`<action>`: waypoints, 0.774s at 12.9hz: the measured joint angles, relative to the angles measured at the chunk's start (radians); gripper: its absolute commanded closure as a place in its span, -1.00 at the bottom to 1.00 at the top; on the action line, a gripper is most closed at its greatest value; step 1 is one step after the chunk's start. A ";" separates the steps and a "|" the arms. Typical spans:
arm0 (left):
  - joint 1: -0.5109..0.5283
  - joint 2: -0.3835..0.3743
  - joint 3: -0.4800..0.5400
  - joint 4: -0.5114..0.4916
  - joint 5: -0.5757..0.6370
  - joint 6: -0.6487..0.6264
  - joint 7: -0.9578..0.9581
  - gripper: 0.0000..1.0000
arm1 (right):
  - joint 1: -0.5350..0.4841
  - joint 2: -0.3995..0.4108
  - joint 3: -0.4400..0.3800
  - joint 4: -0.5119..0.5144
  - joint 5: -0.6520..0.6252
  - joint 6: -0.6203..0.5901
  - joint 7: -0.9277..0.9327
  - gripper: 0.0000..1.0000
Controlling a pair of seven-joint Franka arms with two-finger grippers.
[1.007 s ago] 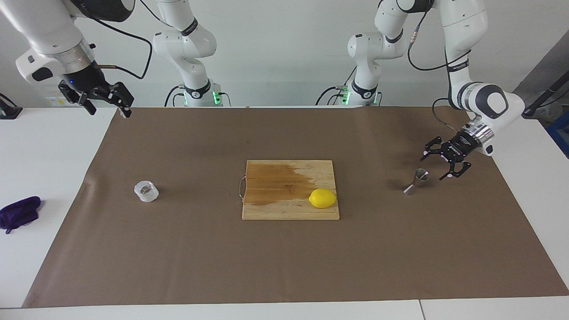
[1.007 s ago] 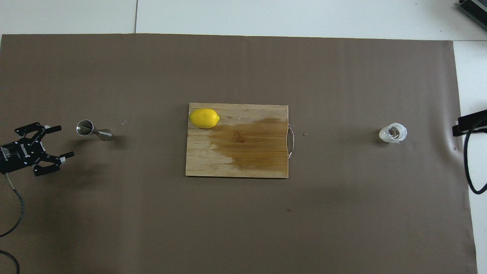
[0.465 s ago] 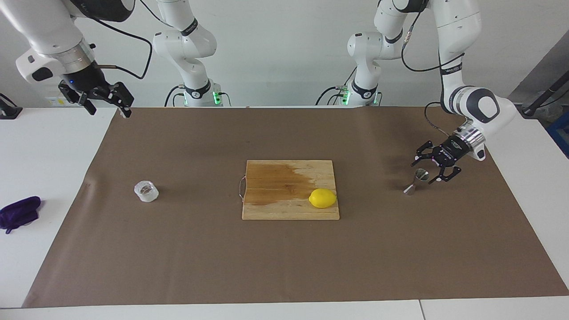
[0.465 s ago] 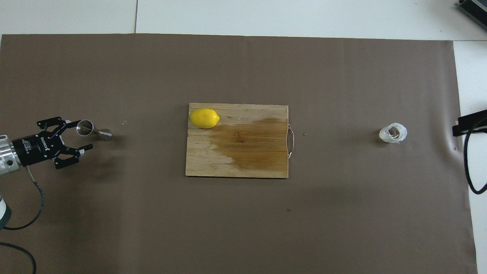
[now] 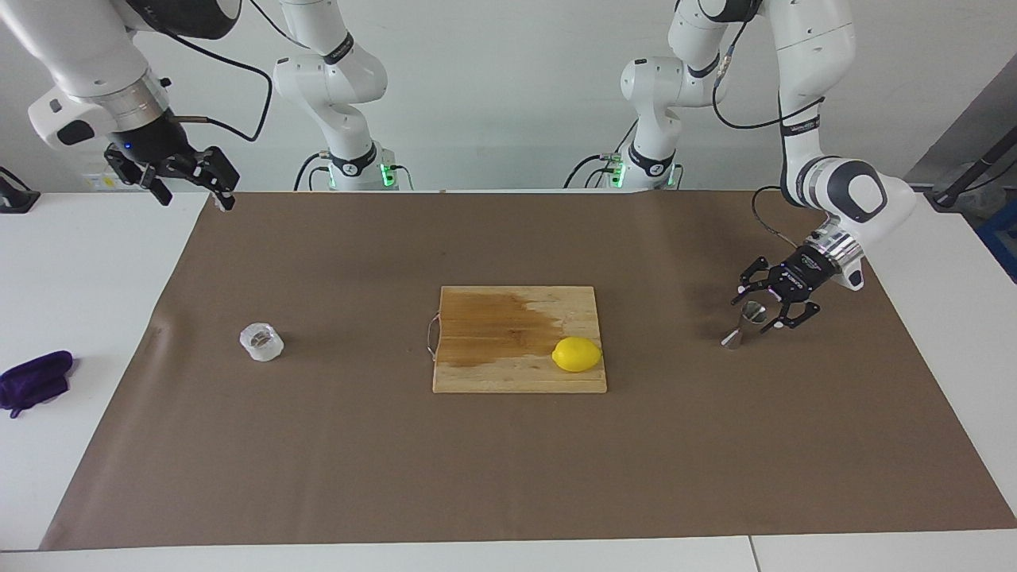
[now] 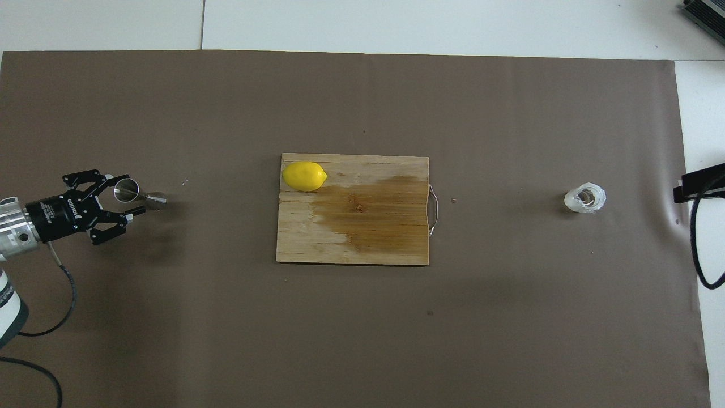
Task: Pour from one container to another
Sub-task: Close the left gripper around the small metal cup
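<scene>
A steel jigger (image 5: 745, 325) stands on the bench between the left gripper (image 5: 755, 313)'s open fingers (image 6: 122, 179), not yet gripped; its contents cannot be told. A glass cup (image 5: 261, 342) sits toward the right arm's end, well apart from the waiting right gripper (image 5: 208, 184), fingers open

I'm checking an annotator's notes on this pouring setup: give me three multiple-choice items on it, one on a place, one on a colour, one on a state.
1. Where is the lemon?
A. on the cutting board
B. in the glass cup
C. beside the purple cloth

2. What colour is the cloth?
A. yellow
B. purple
C. green

3. How is the left gripper?
A. shut in the air
B. open around the jigger
C. holding the lemon

Key: 1 A, it lies on a corner of the board. 2 B, clearly purple. 3 B, a finger shows on each side of the jigger's top.
</scene>
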 measured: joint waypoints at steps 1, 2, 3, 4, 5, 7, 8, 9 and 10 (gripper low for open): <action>-0.004 0.000 -0.001 -0.001 -0.007 0.005 0.000 -0.41 | 0.000 0.000 0.000 0.000 0.000 0.000 0.000 -1.00; -0.006 0.000 -0.003 -0.001 -0.011 0.011 0.000 -0.38 | 0.000 0.000 0.000 0.000 0.000 0.000 0.000 -1.00; -0.006 0.000 -0.005 -0.002 -0.013 0.015 0.000 -0.33 | 0.000 0.000 0.000 0.000 0.000 0.000 0.000 -1.00; -0.006 0.000 -0.006 -0.002 -0.014 0.016 0.000 -0.23 | 0.000 0.000 0.000 0.000 0.000 0.000 0.000 -1.00; -0.006 0.000 -0.006 -0.003 -0.015 0.017 0.000 -0.18 | 0.000 0.000 0.000 0.000 0.000 0.000 0.000 -1.00; -0.006 0.000 -0.006 -0.004 -0.016 0.021 0.000 -0.09 | 0.000 0.000 0.000 0.000 0.000 0.000 0.000 -1.00; -0.006 0.000 -0.006 -0.005 -0.017 0.025 0.000 -0.07 | 0.000 0.000 0.000 0.000 0.000 0.000 0.000 -1.00; -0.006 0.000 -0.006 -0.008 -0.017 0.030 0.000 -0.07 | 0.000 0.000 0.000 0.000 0.000 0.000 0.000 -1.00; -0.006 0.000 -0.006 -0.011 -0.017 0.032 0.000 -0.07 | 0.000 0.000 0.000 0.000 0.000 0.000 0.000 -1.00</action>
